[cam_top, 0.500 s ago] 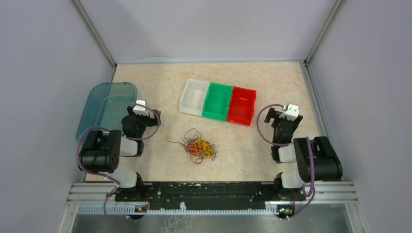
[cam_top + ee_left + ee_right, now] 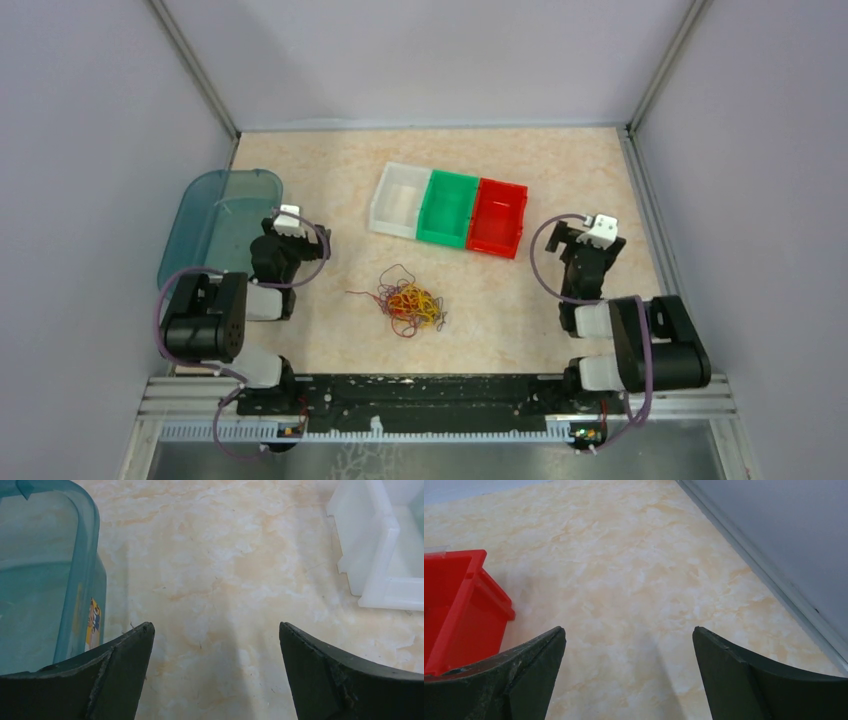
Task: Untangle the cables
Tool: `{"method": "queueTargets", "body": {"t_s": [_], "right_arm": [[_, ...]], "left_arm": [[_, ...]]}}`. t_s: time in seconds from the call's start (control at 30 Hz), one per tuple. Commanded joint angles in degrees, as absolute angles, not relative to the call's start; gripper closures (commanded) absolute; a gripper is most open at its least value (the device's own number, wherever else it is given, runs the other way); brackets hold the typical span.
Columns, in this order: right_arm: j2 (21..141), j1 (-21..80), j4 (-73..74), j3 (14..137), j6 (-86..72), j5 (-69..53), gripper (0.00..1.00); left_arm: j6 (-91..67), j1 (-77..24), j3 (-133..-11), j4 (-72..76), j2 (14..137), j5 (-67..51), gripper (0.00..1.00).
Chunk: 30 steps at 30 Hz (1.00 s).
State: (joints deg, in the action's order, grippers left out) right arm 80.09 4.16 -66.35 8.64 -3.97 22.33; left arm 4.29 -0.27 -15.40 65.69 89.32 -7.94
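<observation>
The cables are lying in one tangled pile toward the near edge; no separating is under way. The left gripper and right gripper are gaping wide, holding nothing.

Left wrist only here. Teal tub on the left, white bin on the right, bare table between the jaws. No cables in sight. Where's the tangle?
Observer: The cable tangle lies on the table between the two arms, nearer the bases than the white bin. It is behind your camera and to its right.
Operator: Right arm on it?
Observer: No. The right arm is off at the right side. Its jaws stand open over bare table beside the red bin, holding nothing.
Operator: What sits past the white bin?
Observer: A green bin touches it, then the red bin, all three in one row.
</observation>
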Motion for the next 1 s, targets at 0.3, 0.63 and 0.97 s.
{"method": "queueTargets", "body": {"t_s": [0.3,0.63,0.97], "right_arm": [[54.4,5.0,-22.6,23.2,-29.4,27.1,0.01],[53.1,17.5,-16.8,30.1,-23.0,4.2,0.05],[59.6,37.0,-15.9,29.3,-20.2,12.0,0.01]], "left_arm": [[10.8,-0.1,-44.8,5.7,80.6,-20.2,0.00],[20.9,-0.9,-49.5,-13.5,75.8,-42.6,0.00],[24.6,-13.9,-49.5,-19.4,79.0,-39.0,0.00]]}}
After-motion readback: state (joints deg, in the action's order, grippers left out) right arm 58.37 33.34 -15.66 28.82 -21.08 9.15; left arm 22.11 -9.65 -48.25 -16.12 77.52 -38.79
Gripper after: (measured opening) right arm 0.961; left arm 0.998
